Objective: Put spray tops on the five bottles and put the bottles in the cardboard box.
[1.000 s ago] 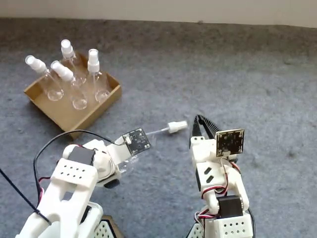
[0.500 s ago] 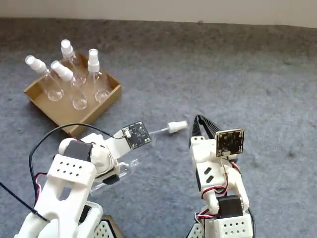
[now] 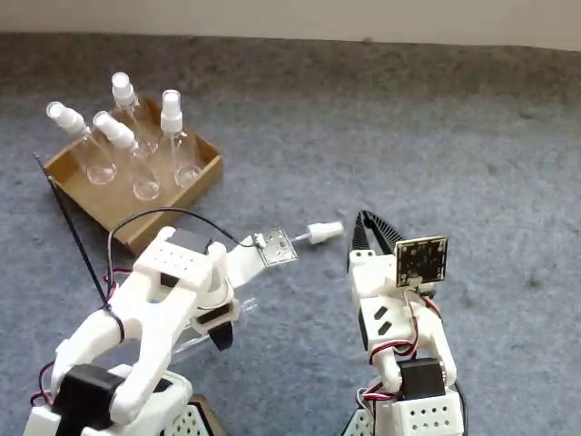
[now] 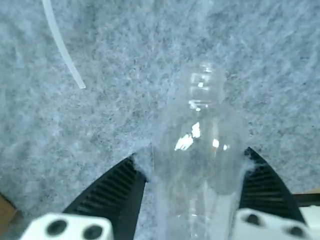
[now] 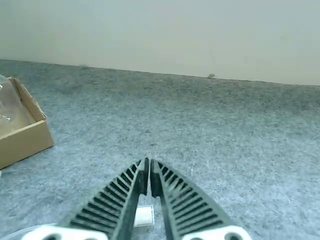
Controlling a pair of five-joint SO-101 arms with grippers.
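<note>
A clear bottle (image 4: 200, 130) with no top lies on the grey carpet between the black fingers of my left gripper (image 4: 191, 156), which is partly open around its body. In the high view that bottle (image 3: 243, 307) pokes out from under the left arm. A white spray top (image 3: 322, 232) lies on the carpet just beyond it, its thin tube (image 4: 62, 47) pointing toward the left arm. My right gripper (image 3: 363, 227) rests shut beside the spray top (image 5: 144, 216), holding nothing. The cardboard box (image 3: 109, 207) at the far left holds several bottles with spray tops on.
The carpet (image 3: 436, 136) stretches open to the right and back, ending at a pale wall (image 5: 200, 35). A black cable (image 3: 154, 218) loops from the left arm near the box's front corner. The box's corner (image 5: 25, 135) shows in the right wrist view.
The left arm has swung up and forward over the lying bottle, its wrist camera now nearer the spray top's tube. The right arm and the spray top have not moved.
</note>
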